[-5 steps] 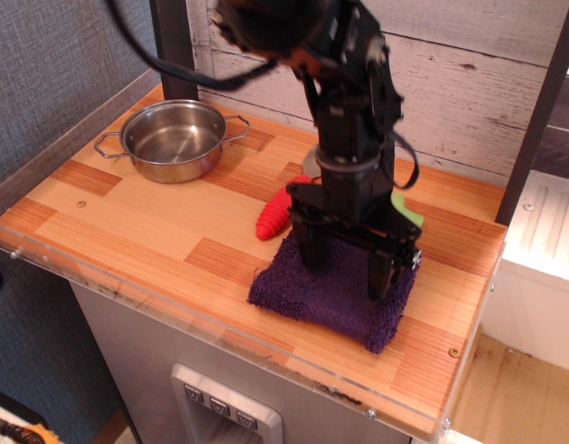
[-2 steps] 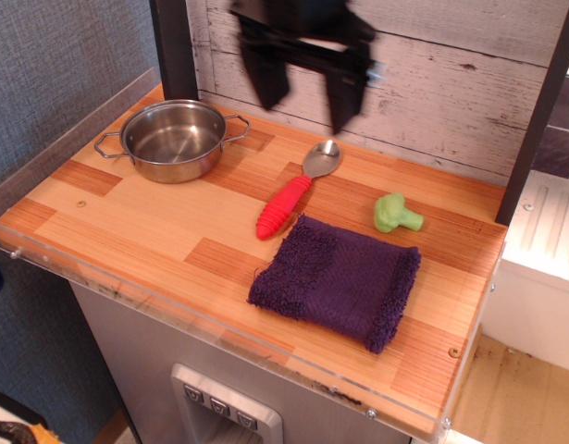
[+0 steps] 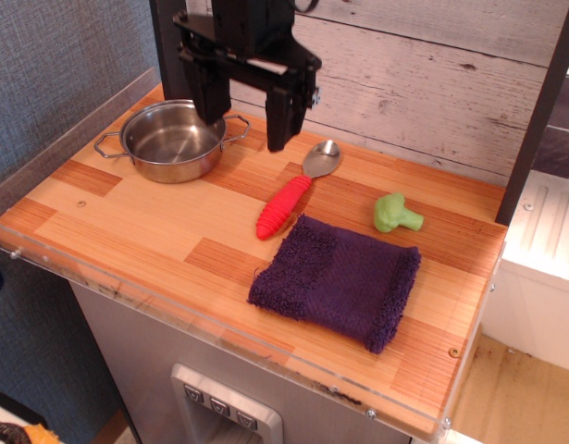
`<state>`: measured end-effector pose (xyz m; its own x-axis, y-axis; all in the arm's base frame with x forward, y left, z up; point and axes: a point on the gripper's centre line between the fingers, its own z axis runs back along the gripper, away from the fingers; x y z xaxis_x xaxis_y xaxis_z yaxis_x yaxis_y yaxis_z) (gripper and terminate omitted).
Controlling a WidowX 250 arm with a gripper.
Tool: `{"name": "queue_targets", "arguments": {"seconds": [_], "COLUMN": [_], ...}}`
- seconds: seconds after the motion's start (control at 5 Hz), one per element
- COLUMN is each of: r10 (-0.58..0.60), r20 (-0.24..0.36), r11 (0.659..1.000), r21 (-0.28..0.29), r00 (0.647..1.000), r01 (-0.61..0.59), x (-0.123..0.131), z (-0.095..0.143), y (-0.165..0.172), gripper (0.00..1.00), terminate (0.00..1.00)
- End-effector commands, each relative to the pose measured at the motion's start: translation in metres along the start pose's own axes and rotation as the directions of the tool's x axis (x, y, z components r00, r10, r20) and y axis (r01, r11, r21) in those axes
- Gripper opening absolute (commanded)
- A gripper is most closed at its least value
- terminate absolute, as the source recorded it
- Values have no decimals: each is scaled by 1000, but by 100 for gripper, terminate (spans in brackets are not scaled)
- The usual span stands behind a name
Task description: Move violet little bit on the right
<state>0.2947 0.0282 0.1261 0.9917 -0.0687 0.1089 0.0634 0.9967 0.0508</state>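
Observation:
The violet cloth (image 3: 338,280) is a dark purple, fuzzy, roughly square folded cloth. It lies flat on the wooden counter (image 3: 145,222) near its front right edge. My black gripper (image 3: 245,118) hangs open and empty in the air at the back, well to the upper left of the cloth, between the steel pot and the spoon. Its two fingers (image 3: 279,116) point down with a wide gap between them. It touches nothing.
A steel pot (image 3: 173,139) with two handles stands at the back left. A spoon with a red handle (image 3: 286,203) lies just behind the left part of the cloth. A green broccoli toy (image 3: 395,214) sits behind the cloth. A white unit (image 3: 543,268) stands right of the counter.
The gripper stood open over the cloth, then rose off it and swung back and to the left. The cloth lies where it was let go.

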Motion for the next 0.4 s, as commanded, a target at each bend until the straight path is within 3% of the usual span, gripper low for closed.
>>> {"name": "queue_targets", "arguments": {"seconds": [0.0,0.2], "r10": [10,10], "r20": [36,36], "r11": [1000,1000], "r21": [9,9], "r00": [999,999], "r01": [-11,-11], "x": [7,7], "z": [5,5], "y": [13,13], "gripper": [100,100], "terminate": [0,100]}}
